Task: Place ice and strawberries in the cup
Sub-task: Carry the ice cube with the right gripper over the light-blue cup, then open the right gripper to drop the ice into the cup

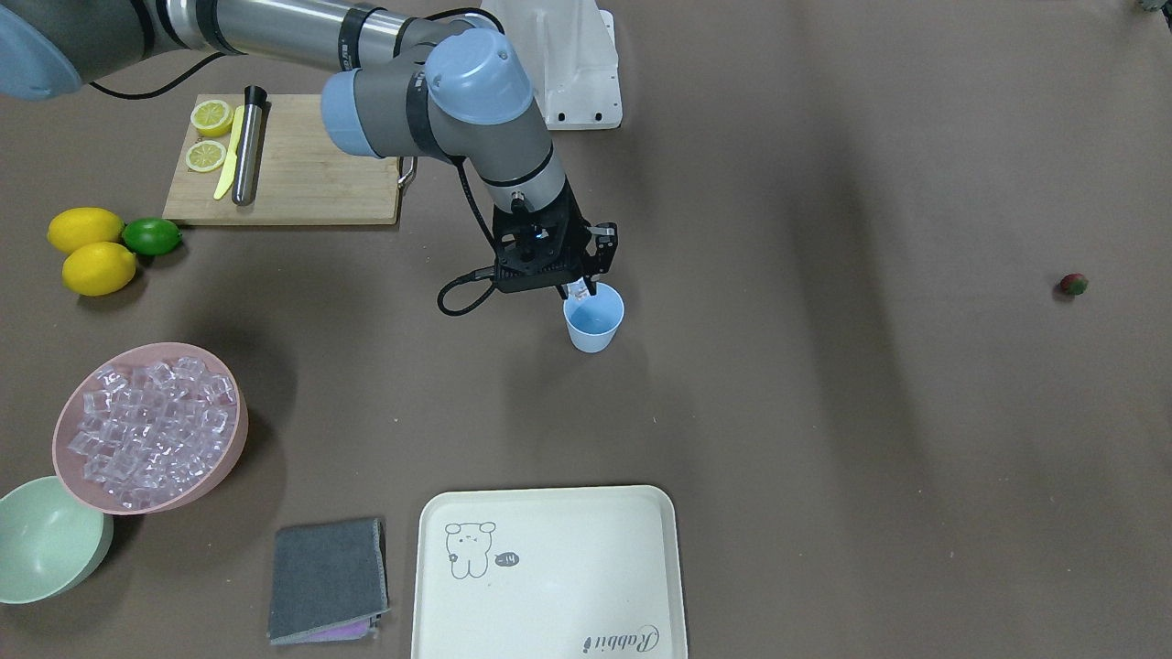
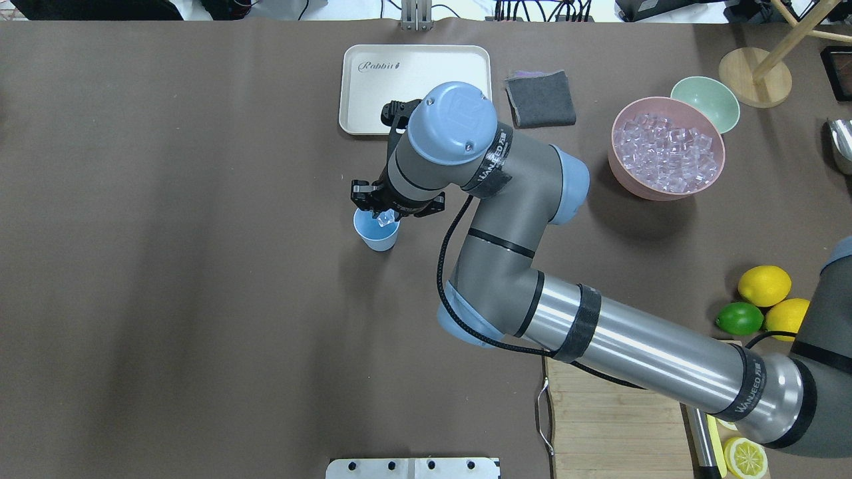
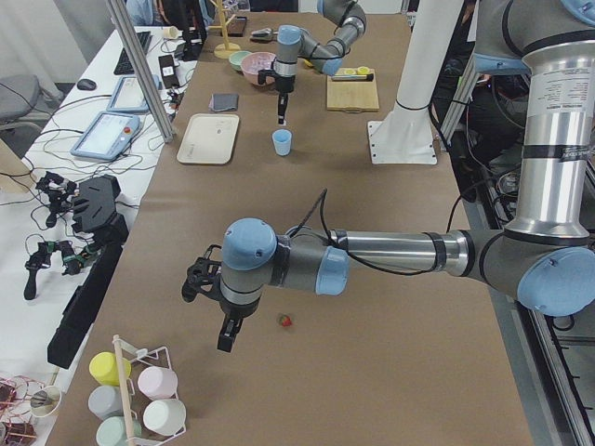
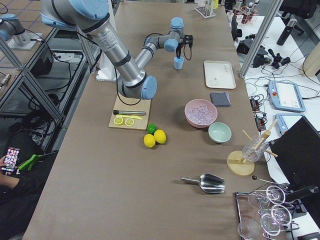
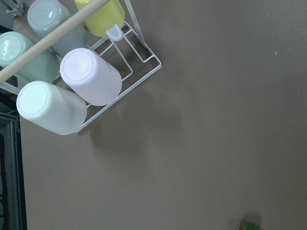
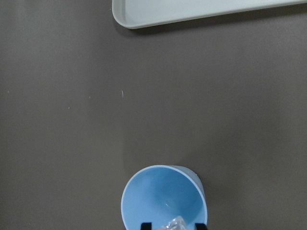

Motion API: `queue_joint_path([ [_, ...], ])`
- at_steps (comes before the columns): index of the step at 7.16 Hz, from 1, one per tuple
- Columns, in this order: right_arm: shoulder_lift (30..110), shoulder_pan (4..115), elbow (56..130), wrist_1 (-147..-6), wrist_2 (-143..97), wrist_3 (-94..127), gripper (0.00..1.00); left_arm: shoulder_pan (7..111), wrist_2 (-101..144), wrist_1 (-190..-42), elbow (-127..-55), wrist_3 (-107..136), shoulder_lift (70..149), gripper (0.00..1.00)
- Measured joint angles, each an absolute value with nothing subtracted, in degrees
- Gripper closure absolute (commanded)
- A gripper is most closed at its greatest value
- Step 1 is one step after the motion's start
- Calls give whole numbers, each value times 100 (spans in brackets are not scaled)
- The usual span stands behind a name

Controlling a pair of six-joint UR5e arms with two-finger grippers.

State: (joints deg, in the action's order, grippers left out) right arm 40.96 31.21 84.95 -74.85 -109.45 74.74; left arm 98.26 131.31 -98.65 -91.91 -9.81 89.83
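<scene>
Clear ice cube (image 6: 173, 224) between right fingers (image 6: 146, 226), above cup (image 6: 144, 196)

The brown table (image 1: 824, 458) is carrying one pale-blue plastic cup (image 1: 594, 320), one small red strawberry (image 1: 1073, 285), one wide pink bowl (image 1: 236, 444) heaped with many clear ice cubes (image 1: 151, 430), one mint-green bowl (image 1: 46, 540), two whole yellow lemons (image 1: 85, 229), one green lime (image 1: 152, 236), two lemon slices (image 1: 211, 117), one cream tray (image 1: 549, 531) and one grey folded cloth (image 1: 328, 577).

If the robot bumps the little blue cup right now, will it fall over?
Probably. The cup looks like thin plastic and seems empty, so it is likely light. Its base is narrower than its rim, so a sideways knock could tip it. On its side, it might roll.
</scene>
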Motion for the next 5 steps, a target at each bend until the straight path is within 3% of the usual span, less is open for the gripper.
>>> queue_joint_path([
  [1,4043,3063,8436,-7485,-10869,7495,79,9826,13131,-9865,-9174,-983,8983,2],
  [2,3995,3047,8377,-7486,-10840,7500,2,9826,13131,-9868,-9152,-984,8982,2],
  [5,3931,3082,8324,-7507,-10792,7541,1,9826,13131,-9927,-9082,-987,8982,2],
])
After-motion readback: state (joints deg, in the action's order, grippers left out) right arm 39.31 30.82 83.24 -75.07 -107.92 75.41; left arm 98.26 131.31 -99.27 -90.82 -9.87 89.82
